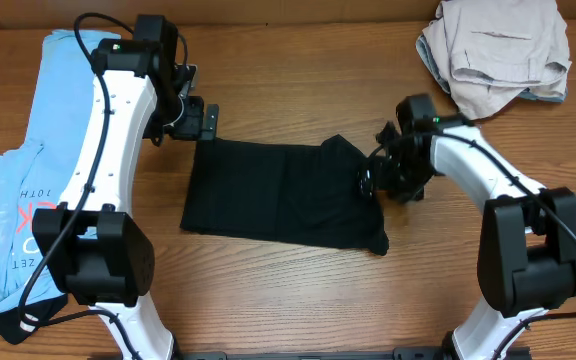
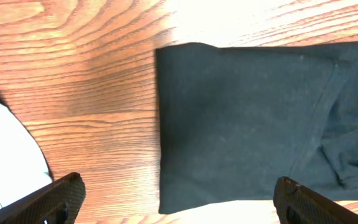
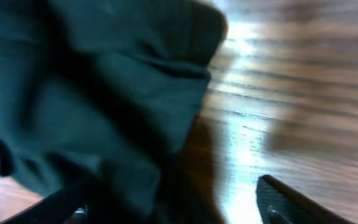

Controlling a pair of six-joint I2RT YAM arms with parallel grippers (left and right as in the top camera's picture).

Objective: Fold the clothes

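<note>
A black garment (image 1: 278, 195) lies folded into a rough rectangle in the middle of the wooden table. My left gripper (image 1: 200, 120) is open above its far left corner; the left wrist view shows the garment's corner (image 2: 253, 106) between the spread fingers (image 2: 179, 202). My right gripper (image 1: 376, 180) is open at the garment's bunched right edge. The right wrist view shows dark cloth (image 3: 104, 106) over the left finger and bare wood by the right finger (image 3: 173, 208). The view is blurred.
A light blue T-shirt (image 1: 28, 160) with red and white print lies along the left edge. A heap of beige clothes (image 1: 498, 50) sits at the far right corner. Bare wood (image 1: 298, 80) lies behind the black garment.
</note>
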